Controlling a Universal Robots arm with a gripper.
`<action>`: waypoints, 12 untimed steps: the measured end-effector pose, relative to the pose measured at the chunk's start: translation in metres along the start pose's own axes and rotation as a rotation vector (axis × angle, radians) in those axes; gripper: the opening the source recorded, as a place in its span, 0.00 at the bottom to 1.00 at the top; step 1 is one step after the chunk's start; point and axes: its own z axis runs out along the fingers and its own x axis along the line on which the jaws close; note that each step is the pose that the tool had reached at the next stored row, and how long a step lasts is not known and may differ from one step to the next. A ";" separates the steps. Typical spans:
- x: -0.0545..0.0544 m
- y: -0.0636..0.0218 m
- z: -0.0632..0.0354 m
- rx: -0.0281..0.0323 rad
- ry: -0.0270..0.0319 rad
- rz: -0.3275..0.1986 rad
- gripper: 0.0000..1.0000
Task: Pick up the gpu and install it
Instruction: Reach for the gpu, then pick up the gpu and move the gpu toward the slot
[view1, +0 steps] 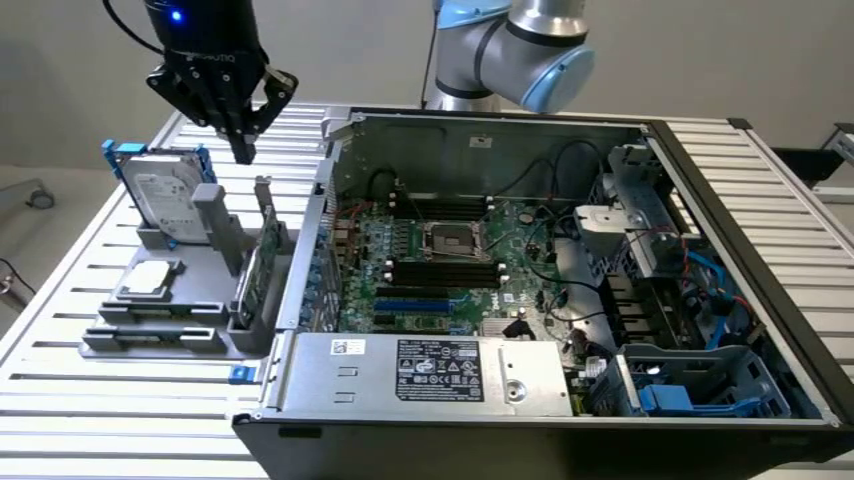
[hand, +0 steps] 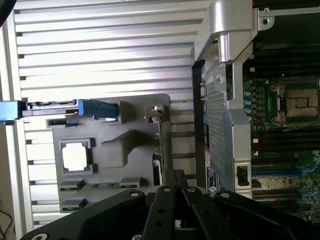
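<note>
My end effector is clenched tight, fingers pressed together with nothing between them. It hangs in the air over the gray holder that sits on the slatted metal worktop. The gpu stands up on its edge in that holder, on the side nearest the open computer case, just beside the case wall. I am above the gpu and apart from it; I do not touch it. From my wrist I look down on the gpu as a thin line, with my end effector close over it. A hard drive in a blue frame stands in the holder too, and a square processor chip lies flat in it. Inside the case the green motherboard lies bare, and the gpu is not in it yet.
</note>
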 end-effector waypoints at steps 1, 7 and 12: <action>0.005 -0.0005 0.0013 0.0003 -0.0001 0.000 0.11; 0.012 -0.0017 0.0028 0.0000 -0.0001 0.000 0.11; 0.012 -0.0017 0.0027 0.0001 -0.0001 0.000 0.11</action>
